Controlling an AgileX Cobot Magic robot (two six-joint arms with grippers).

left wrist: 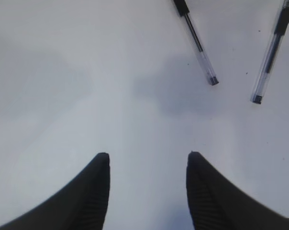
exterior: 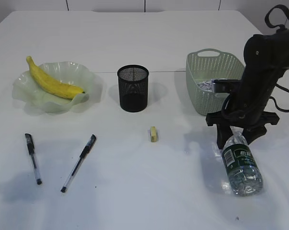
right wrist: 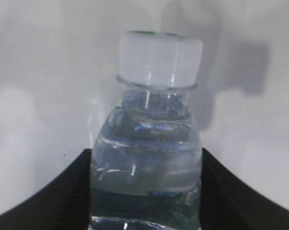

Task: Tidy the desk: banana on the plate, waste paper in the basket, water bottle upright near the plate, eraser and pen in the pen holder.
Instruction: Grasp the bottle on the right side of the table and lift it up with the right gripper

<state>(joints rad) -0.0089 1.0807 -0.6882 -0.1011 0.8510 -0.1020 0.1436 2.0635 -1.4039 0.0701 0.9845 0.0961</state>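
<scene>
Right pincer (right wrist: 145, 191) is straddling the shoulder of the clear plastic water bottle (exterior: 241, 164), which is lying on its side on the white surface (exterior: 144, 191), cap towards the pale green mesh basket (exterior: 212, 86); its fingers are touching both flanks, grip closing on it. Left pincer (left wrist: 148, 191) is hanging open and empty above the surface near two clear pens (left wrist: 197, 45).
</scene>
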